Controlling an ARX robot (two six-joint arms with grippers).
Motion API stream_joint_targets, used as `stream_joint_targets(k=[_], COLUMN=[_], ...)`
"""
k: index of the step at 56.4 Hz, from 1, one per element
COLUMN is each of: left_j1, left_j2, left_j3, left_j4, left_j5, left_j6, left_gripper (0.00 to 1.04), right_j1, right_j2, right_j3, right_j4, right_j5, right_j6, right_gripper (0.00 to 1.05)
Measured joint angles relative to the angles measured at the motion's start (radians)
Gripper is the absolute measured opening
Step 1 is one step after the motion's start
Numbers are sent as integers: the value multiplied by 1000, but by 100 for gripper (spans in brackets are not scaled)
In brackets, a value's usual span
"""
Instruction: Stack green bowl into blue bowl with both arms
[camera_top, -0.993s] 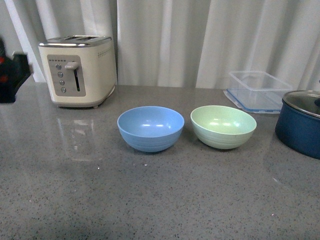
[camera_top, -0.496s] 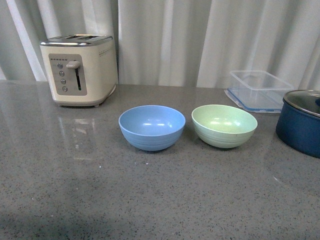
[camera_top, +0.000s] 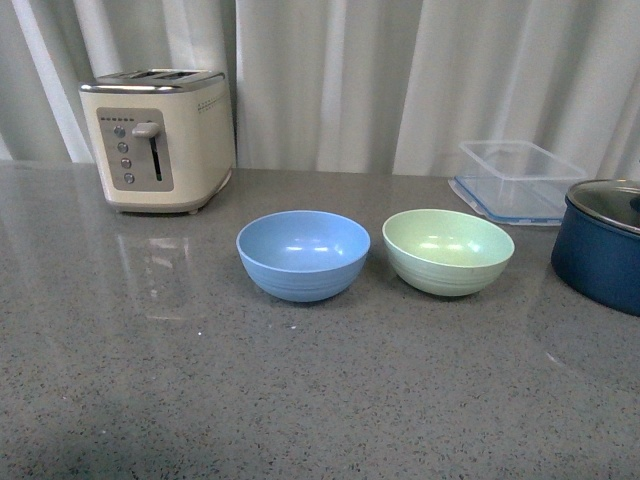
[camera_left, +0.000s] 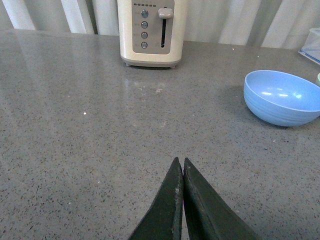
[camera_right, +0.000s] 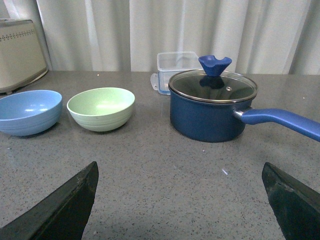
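The blue bowl (camera_top: 303, 254) and the green bowl (camera_top: 448, 251) stand upright side by side on the grey counter, blue on the left, a small gap between them. Both are empty. Neither arm shows in the front view. In the left wrist view my left gripper (camera_left: 180, 161) is shut and empty above bare counter, with the blue bowl (camera_left: 282, 97) some way off. In the right wrist view my right gripper (camera_right: 180, 167) is wide open and empty, with the green bowl (camera_right: 101, 108) and the blue bowl (camera_right: 28, 111) well ahead of it.
A cream toaster (camera_top: 158, 139) stands at the back left. A clear plastic container (camera_top: 518, 180) sits at the back right. A dark navy pot with a glass lid (camera_top: 603, 243) stands right of the green bowl, its long handle (camera_right: 282, 121) sticking out sideways. Curtains hang behind.
A dark arm part seen at the far left edge of the front view one second ago has left the view. The bowls have not moved.
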Motion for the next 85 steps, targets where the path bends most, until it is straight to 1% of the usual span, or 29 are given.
stream_joint_targets(k=[12,15,20,31,45,66,68,69,71,78,80,85], left_j1=[0,0,0,0,0,0,0,0,0,0,0,0], left_j2=[-101,-108,-138,-257,-354,-451,-494,-536,-586,-625,-623,-623], left_j3=[-29,-50,-51,-51,-51,-51,-51,-51,-51,-51,-51,-51], left_j4=[-75,-50,-62,-172,-270,-369,-417,-478,-538,-545,-547,-549], left_j5=[0,-1,3,2,2,2,2,2,2,2,2,2], left_j6=[0,0,0,0,0,0,0,0,0,0,0,0], left_gripper=[4,4,4,4,4,4,4,4,4,4,7,30], right_j1=[0,0,0,0,0,0,0,0,0,0,0,0], right_j2=[0,0,0,0,0,0,0,0,0,0,0,0], right_j3=[0,0,0,0,0,0,0,0,0,0,0,0], right_j4=[0,0,0,0,0,0,0,0,0,0,0,0], right_j5=[0,0,0,0,0,0,0,0,0,0,0,0], right_j6=[0,0,0,0,0,0,0,0,0,0,0,0], right_gripper=[95,95,95,95,95,95,95,95,95,95,95,95])
